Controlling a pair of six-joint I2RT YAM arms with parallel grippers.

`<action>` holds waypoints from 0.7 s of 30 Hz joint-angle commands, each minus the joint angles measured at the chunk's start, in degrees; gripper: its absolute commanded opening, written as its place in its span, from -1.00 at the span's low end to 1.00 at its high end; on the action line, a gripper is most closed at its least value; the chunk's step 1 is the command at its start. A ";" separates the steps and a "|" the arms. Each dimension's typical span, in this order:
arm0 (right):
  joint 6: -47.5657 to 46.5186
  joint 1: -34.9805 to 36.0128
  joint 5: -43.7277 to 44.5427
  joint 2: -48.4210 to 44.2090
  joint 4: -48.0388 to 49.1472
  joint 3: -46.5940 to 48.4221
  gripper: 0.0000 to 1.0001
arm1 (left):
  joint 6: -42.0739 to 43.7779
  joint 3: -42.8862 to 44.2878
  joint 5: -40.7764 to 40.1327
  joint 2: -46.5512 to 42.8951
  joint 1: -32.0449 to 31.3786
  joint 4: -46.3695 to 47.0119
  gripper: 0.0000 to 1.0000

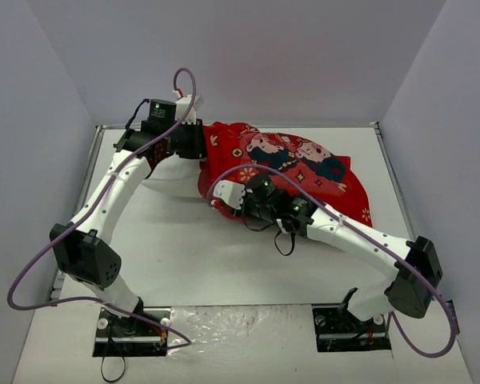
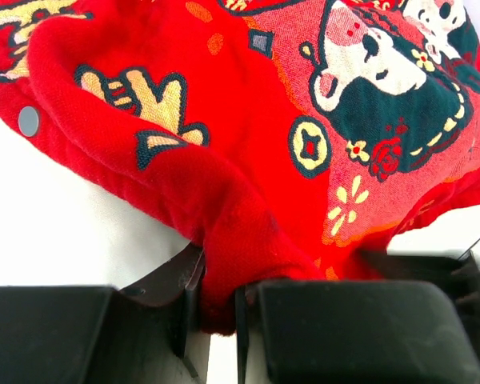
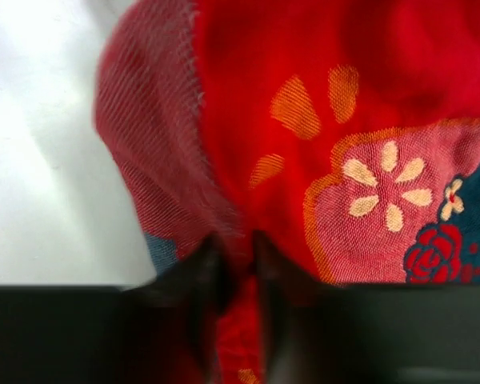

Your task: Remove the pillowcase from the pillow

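Nearest, the right gripper [image 3: 236,268] pinches the near-left edge of the pillowcase [image 1: 304,172], which lies across the far half of the table [image 1: 200,256]. Beyond, the left gripper [image 2: 216,300] clamps a fold at its far-left end. Bare table stretches in front. Only the left wrist view shows a grey snap [image 2: 28,120].

One pillowcase [image 1: 304,172], one pillow [image 1: 170,178], two arms [image 1: 112,192] [image 1: 354,232], two pincers [image 2: 216,316] [image 3: 238,280].

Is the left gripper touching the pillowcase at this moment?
Touching. The left wrist view shows it: the left gripper is shut on a fold of the red pillowcase, which is pinched between its two fingers.
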 commanded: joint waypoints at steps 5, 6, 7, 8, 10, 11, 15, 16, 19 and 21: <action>2.37 -6.56 -4.40 1.01 -0.61 5.41 -1.00 | -0.30 1.79 1.67 -3.51 1.99 5.34 -0.95; 0.36 -7.88 -8.00 -0.82 -3.75 6.80 -1.00 | -0.04 1.35 2.19 -3.95 2.34 5.77 -0.95; -1.23 -9.46 -17.00 -1.54 -6.22 8.04 -1.00 | 1.09 0.56 2.55 -5.09 2.52 5.95 -0.95; -3.07 -13.65 -21.44 -2.07 -8.51 9.35 -1.00 | 1.89 0.38 2.64 -5.79 2.70 6.30 -0.93; -7.20 -17.28 -27.61 -2.95 -14.23 13.40 -1.00 | 3.64 0.12 2.81 -8.16 2.61 7.00 -0.44; -8.00 -18.95 -31.82 -3.04 -15.37 14.45 -1.00 | 5.74 -0.06 2.99 -9.13 2.70 7.36 -0.13; -8.28 -27.82 -37.74 -3.74 -17.58 17.89 -1.00 | 12.43 -1.28 -0.08 -14.84 2.61 7.45 0.51; -7.93 -28.80 -38.36 -3.83 -17.67 18.85 -1.00 | 15.58 -1.64 -0.96 -16.94 2.70 6.84 0.56; -7.31 -31.53 -39.68 -3.74 -17.76 20.00 -1.00 | 21.22 -3.22 -1.49 -19.94 2.52 2.89 0.60; -6.61 -33.11 -40.64 -3.65 -17.76 21.14 -1.00 | 26.40 -4.88 0.44 -21.18 1.82 -0.79 0.60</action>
